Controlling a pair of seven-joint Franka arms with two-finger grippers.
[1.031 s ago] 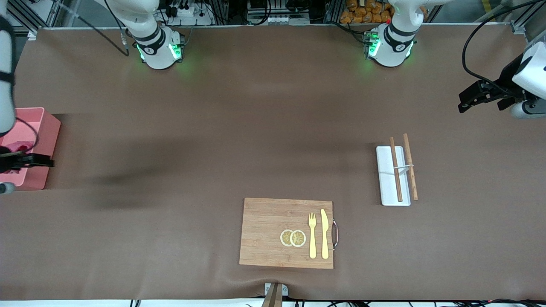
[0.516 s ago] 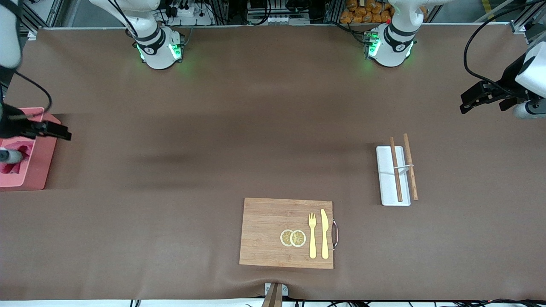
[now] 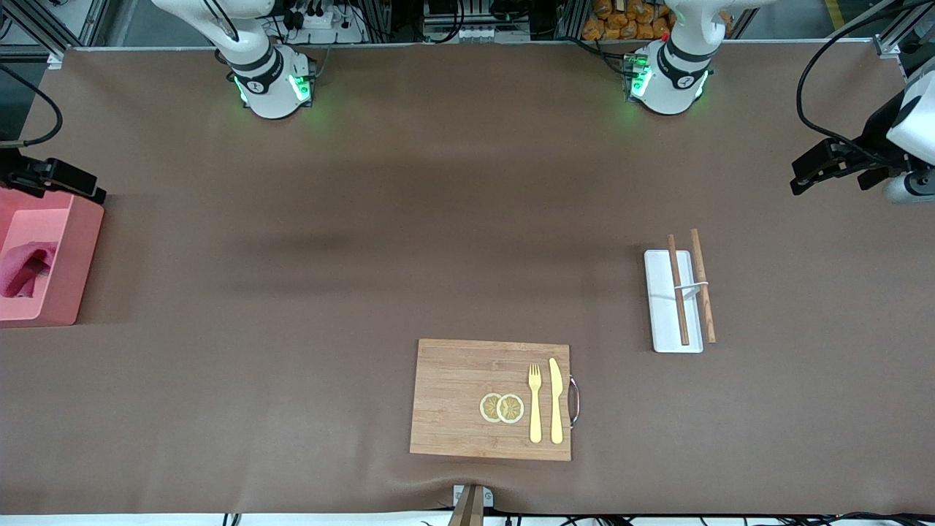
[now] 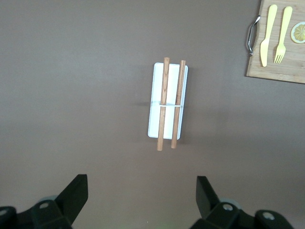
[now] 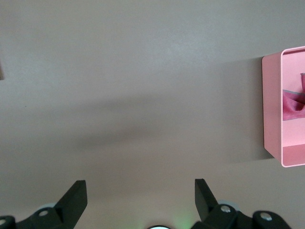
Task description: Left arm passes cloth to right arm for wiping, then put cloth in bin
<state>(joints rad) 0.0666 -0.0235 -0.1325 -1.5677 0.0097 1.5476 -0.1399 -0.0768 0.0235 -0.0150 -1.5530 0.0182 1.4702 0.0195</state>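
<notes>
The crimson cloth (image 3: pixel 25 269) lies crumpled inside the pink bin (image 3: pixel 77 241) at the right arm's end of the table. My right gripper (image 3: pixel 82 184) hangs open and empty in the air by the bin's rim. In the right wrist view its fingers (image 5: pixel 76 191) frame bare table, with the bin (image 5: pixel 270 109) and the cloth (image 5: pixel 293 102) off to one side. My left gripper (image 3: pixel 803 174) is open and empty, up over the table's edge at the left arm's end. In the left wrist view, the left gripper (image 4: pixel 140 185) looks down on the white tray with its two wooden sticks and part of the cutting board.
A white tray (image 3: pixel 661 321) carries two wooden sticks (image 3: pixel 679 292) toward the left arm's end. A bamboo cutting board (image 3: pixel 453 394) near the front edge holds lemon slices (image 3: pixel 502 408), a yellow fork (image 3: pixel 535 402) and a yellow knife (image 3: pixel 556 400).
My right gripper has risen higher above the bin and drawn away from the front camera, leaving the cloth lying inside. The left arm has barely shifted.
</notes>
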